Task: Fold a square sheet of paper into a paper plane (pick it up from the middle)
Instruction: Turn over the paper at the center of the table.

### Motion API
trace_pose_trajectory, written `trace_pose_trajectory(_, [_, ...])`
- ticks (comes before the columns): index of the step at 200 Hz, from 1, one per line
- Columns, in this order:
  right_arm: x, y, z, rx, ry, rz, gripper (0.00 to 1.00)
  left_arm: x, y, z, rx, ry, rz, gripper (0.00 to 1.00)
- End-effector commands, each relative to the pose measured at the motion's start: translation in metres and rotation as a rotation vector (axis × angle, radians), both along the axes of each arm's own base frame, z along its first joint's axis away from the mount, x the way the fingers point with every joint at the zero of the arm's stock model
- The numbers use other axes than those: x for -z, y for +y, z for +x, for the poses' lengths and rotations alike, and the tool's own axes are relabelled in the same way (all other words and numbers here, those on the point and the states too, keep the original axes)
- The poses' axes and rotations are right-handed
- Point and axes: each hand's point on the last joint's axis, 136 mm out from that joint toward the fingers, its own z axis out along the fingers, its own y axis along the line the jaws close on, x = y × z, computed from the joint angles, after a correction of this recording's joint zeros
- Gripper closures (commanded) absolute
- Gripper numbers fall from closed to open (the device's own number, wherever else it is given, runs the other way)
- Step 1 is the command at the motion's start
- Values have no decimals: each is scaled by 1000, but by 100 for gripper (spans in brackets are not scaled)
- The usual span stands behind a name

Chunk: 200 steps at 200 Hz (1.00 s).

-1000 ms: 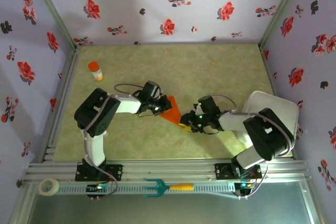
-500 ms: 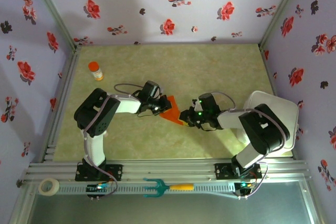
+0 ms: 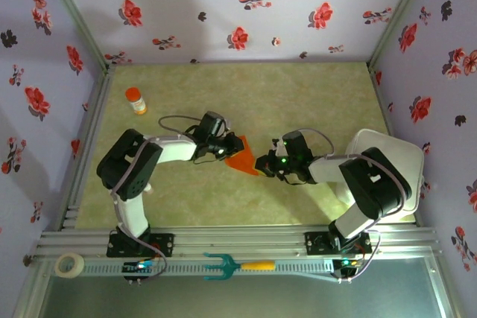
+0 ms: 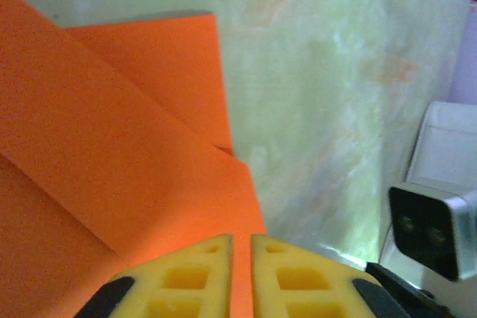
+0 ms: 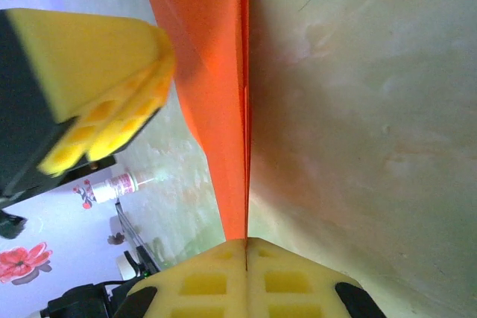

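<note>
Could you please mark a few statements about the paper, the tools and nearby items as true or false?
1. The right tool is shut on the orange paper. True.
2. The paper is a flat, unfolded square. False: it shows folded, overlapping layers.
3. An orange-capped bottle stands at the far left of the table. True.
4. The teal fork lies beside the paper. False: the teal fork lies on the near rail.

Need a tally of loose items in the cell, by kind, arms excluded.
Folded orange paper: 1
Orange-capped bottle: 1
White tray: 1
Tape roll: 1
Teal fork tool: 1
Total: 5
</note>
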Motion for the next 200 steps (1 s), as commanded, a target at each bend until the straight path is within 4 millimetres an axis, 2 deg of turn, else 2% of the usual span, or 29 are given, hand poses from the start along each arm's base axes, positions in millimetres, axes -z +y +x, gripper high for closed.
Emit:
trace_pose_trajectory(1, [-4, -6, 1, -2, -55, -21, 99, -18, 8, 4, -4, -60, 27, 82])
trace_pose_trajectory(105, [-26, -27, 5, -10, -188, -181, 100, -50, 36, 5, -55, -205, 102, 81])
trace_pose_trajectory(169, [-51, -54, 11, -8, -317, -373, 100, -58, 58, -1, -104, -235, 143, 78])
trace_pose_trajectory(200, [-60, -60, 12, 1, -358, -405, 100, -59, 65, 0, -126, -236, 143, 76])
